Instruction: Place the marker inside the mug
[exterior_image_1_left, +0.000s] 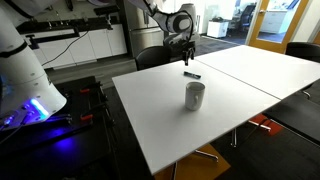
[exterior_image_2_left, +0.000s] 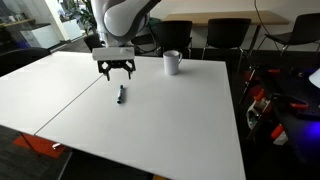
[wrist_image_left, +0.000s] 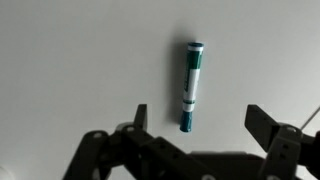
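Note:
The marker (wrist_image_left: 192, 85) is a short dark green-and-white pen lying flat on the white table; it also shows in both exterior views (exterior_image_1_left: 191, 74) (exterior_image_2_left: 121, 95). My gripper (wrist_image_left: 200, 125) is open and empty, hovering straight above the marker, with its near end between the fingers in the wrist view. In both exterior views the gripper (exterior_image_1_left: 186, 57) (exterior_image_2_left: 115, 70) hangs a little above the marker. The white mug (exterior_image_1_left: 194, 96) (exterior_image_2_left: 173, 63) stands upright on the table, well apart from the marker.
The white table (exterior_image_1_left: 230, 115) (exterior_image_2_left: 160, 120) is made of two tops with a seam between them. Dark chairs (exterior_image_2_left: 180, 35) stand along its far side. A lit robot base (exterior_image_1_left: 25, 90) stands off the table.

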